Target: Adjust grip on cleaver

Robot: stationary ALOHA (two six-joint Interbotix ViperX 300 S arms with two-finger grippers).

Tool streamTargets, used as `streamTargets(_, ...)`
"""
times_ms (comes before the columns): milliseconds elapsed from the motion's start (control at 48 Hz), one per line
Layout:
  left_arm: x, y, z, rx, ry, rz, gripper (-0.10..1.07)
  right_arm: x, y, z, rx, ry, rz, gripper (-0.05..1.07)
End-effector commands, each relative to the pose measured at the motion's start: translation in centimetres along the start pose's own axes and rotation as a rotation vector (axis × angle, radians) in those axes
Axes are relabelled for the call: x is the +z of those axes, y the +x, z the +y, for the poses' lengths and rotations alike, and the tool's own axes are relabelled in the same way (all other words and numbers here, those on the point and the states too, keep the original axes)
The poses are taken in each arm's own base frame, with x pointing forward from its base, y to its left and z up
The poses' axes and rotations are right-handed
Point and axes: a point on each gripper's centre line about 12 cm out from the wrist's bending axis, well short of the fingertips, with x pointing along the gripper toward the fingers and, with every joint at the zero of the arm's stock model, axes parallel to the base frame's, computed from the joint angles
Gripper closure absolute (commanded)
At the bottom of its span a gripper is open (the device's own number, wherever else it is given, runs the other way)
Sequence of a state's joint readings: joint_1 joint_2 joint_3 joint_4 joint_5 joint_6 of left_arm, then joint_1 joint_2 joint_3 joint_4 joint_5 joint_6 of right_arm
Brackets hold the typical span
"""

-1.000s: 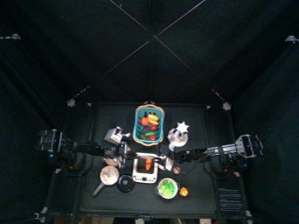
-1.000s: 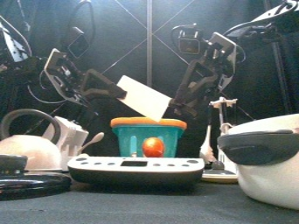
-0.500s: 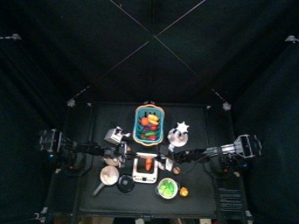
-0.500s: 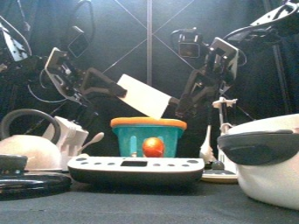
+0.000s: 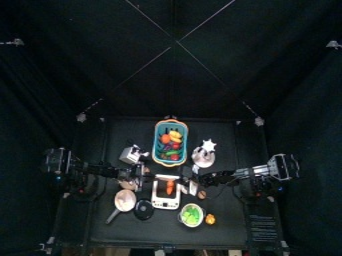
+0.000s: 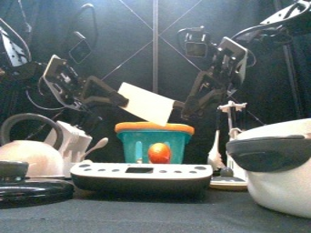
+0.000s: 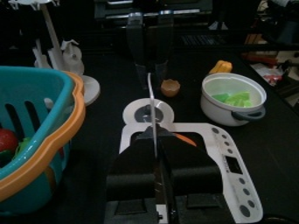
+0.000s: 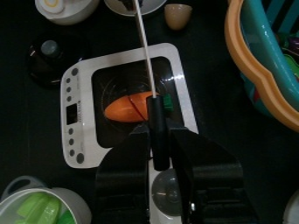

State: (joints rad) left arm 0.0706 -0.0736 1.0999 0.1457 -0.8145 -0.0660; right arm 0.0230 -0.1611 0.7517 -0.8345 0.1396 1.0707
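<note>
The cleaver (image 6: 145, 102) hangs tilted above the teal basket, its white blade broadside in the front view. My left gripper (image 6: 107, 91) is shut on the blade's left end; in the left wrist view the blade (image 7: 153, 105) runs edge-on out of the left gripper (image 7: 160, 188). From the other side, my right gripper (image 6: 188, 102) is shut on the black handle (image 8: 155, 131), which lies between the right gripper's (image 8: 158, 162) jaws. The blade (image 8: 142, 44) runs on beyond it. Seen from above, both grippers meet over the scale at the cleaver (image 5: 166, 180).
Below the cleaver lie a white kitchen scale (image 6: 140, 173) with an orange piece (image 8: 128, 107) on it and the teal and orange basket (image 6: 155, 141). A kettle (image 6: 31, 150) and a black lid (image 6: 31, 189) sit left. A white pot (image 6: 274, 173) stands right, green pieces in it.
My right gripper's jaws have closed from wide open onto the cleaver's handle. The left gripper and the blade have stayed nearly still.
</note>
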Motion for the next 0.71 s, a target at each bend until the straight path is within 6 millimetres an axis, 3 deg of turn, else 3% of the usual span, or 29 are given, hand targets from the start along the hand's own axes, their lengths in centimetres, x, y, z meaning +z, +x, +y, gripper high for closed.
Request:
streamTargets(0, -0.6, 0.1, 0.0, 0.000, 0.001, 0.047, 0.69, 1.4, -0.8, 0.1, 0.005, 0.011, -0.044, 0.61)
streamTargets(333, -1.8, 0.8, -0.6, -0.015, 0.003, 0.125, 0.69, 1.2, -0.9, -0.3, -0.029, 0.017, -0.025, 0.61)
streamTargets(688, -1.6, 0.9, -1.0, -0.029, 0.003, 0.123, 0.69, 0.6, -0.9, -0.5, -0.041, 0.019, -0.009, 0.61)
